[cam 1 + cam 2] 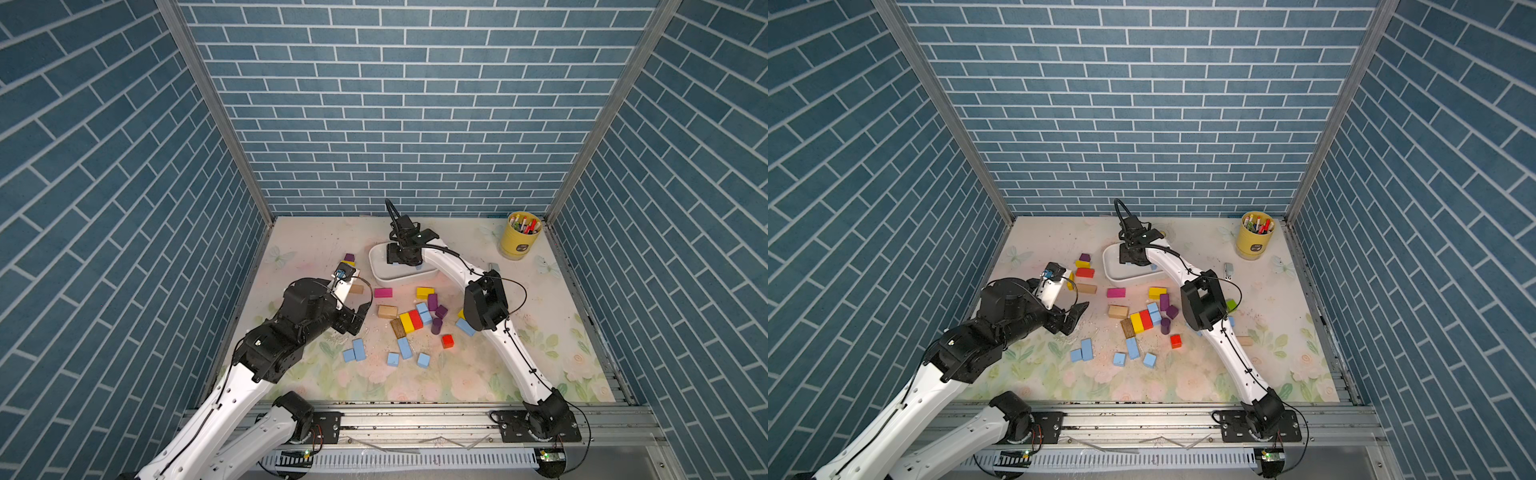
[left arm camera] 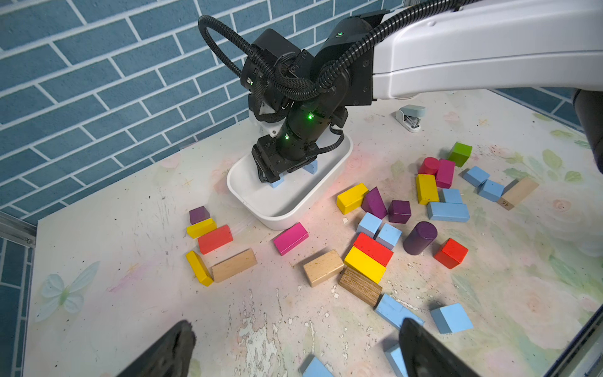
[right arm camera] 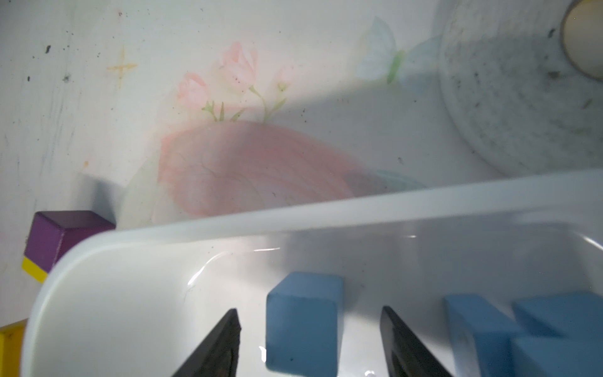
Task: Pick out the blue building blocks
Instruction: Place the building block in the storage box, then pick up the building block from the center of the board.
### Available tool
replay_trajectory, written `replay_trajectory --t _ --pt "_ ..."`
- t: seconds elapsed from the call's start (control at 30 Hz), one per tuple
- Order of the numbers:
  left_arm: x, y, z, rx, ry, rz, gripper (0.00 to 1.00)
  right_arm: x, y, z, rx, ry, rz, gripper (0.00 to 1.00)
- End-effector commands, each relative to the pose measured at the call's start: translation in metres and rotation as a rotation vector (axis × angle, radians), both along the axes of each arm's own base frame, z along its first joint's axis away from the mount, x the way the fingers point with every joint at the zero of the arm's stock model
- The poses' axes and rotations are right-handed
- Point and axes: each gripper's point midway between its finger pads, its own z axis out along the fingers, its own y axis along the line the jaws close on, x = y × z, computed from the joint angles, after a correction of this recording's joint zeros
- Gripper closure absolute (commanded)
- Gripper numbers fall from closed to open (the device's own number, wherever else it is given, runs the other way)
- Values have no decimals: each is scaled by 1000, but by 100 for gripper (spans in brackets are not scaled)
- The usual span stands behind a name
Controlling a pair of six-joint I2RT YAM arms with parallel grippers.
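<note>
My right gripper [image 3: 309, 309] hangs inside the white tray [image 3: 293, 215], open. A blue block [image 3: 303, 323] stands between its fingers with a gap on each side. Three more blue blocks [image 3: 489, 329] lie beside it in the tray. Several blue building blocks lie loose on the mat: a pair [image 1: 358, 349] at the near left, a longer brick [image 1: 404, 348], two cubes [image 1: 423, 360], and others among the coloured pile [image 1: 424, 312]. My left gripper [image 2: 297, 326] hovers open and empty above the mat, left of the pile; it also shows in both top views [image 1: 359, 316] [image 1: 1077, 318].
Red [image 1: 447, 340], yellow [image 2: 365, 264], pink [image 2: 290, 238], purple [image 2: 419, 238], green [image 2: 460, 154] and tan wooden blocks [image 2: 323, 267] are mixed with the blue ones. A yellow cup of pens [image 1: 520, 239] stands at the back right. A stapler [image 2: 409, 117] lies behind the right arm.
</note>
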Motion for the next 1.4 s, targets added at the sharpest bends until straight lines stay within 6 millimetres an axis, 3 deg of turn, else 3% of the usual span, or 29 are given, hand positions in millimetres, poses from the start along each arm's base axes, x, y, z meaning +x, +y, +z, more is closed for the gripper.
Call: replay_trajectory --t 0.0,0.17,0.37,0.5,0.6,0.83,0.97,1.2,1.37 --pt "1 3 -3 11 -1 20 1 -4 4 74 89 -64 20 28" --pt "7 9 -2 2 -4 78 1 -17 0 134 124 -160 65 23" --pt "18 9 0 -124 85 212 1 -54 -17 202 151 -289 157 16" --pt "17 3 -12 -168 238 269 1 -89 -37 228 168 -365 242 12" --pt "13 4 -29 -173 342 326 1 -115 -58 235 156 -418 292 8" --pt "-2 22 -75 -118 540 509 1 -179 -104 216 109 -449 424 3" --pt "-7 25 -102 -100 624 585 1 -203 -124 200 106 -484 449 1" --pt "-13 19 -141 -104 732 652 1 -235 -135 165 153 -497 520 1" --pt "-16 16 -165 -66 780 688 2 -244 -137 157 180 -575 562 1"
